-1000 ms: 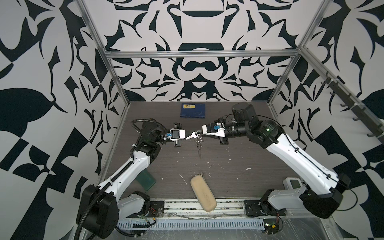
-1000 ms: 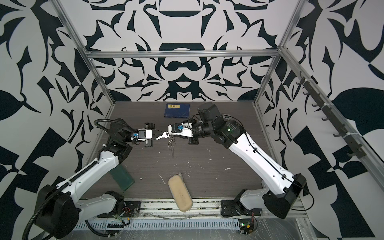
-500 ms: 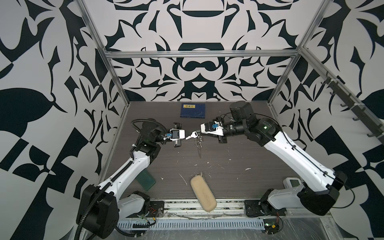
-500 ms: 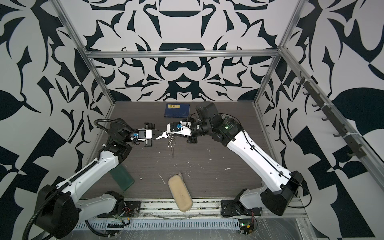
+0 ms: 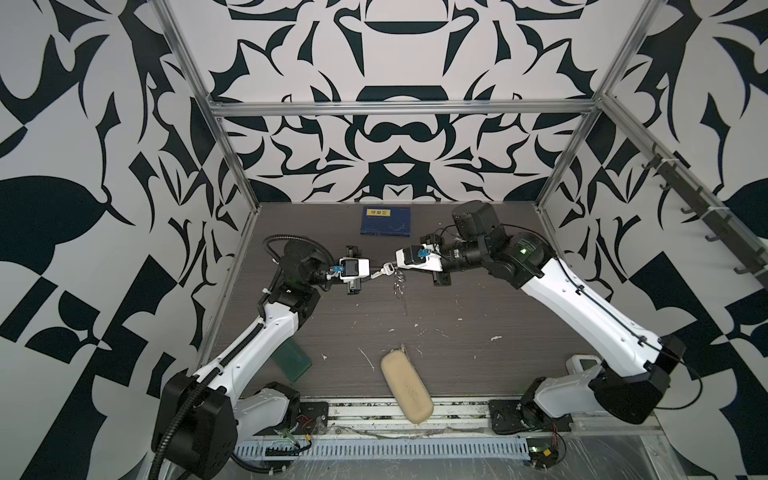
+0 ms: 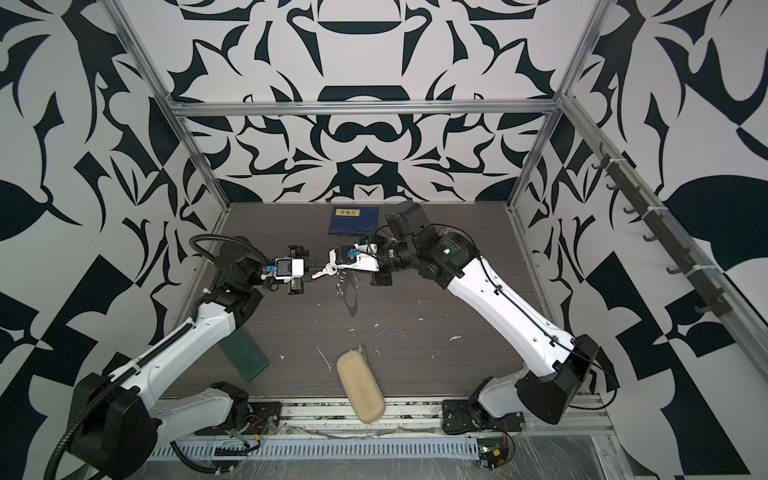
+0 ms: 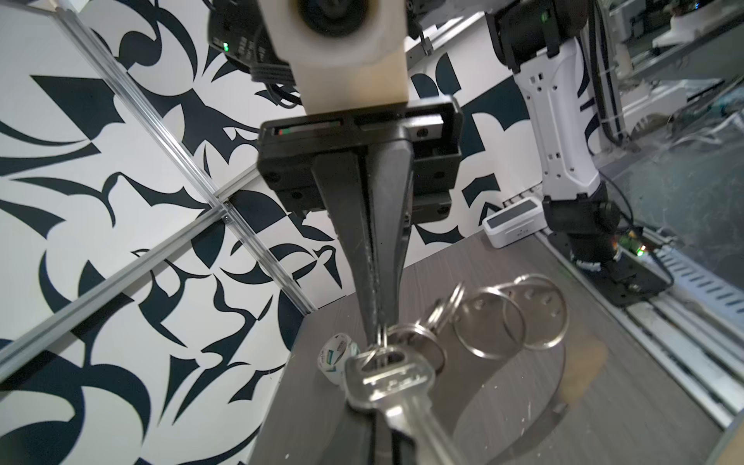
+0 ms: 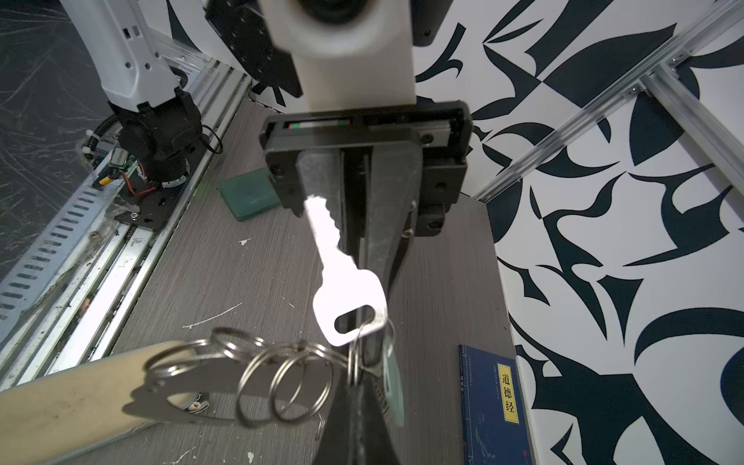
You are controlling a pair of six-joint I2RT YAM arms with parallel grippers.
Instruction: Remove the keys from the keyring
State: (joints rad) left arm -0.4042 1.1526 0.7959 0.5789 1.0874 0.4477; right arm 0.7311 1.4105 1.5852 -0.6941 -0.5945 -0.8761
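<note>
- The light is bright and even, coming from overhead; the patterned walls (image 5: 374,124) look crisp in both top views.
- A soft, dim shadow sits on the dark tabletop (image 6: 415,365) under the keyring (image 6: 341,286).
- In the right wrist view the key (image 8: 346,290) glares pure white, its surface detail lost.
- The rings nearest that lens are blurred, and so is the pale camera housing (image 8: 354,52).
</note>
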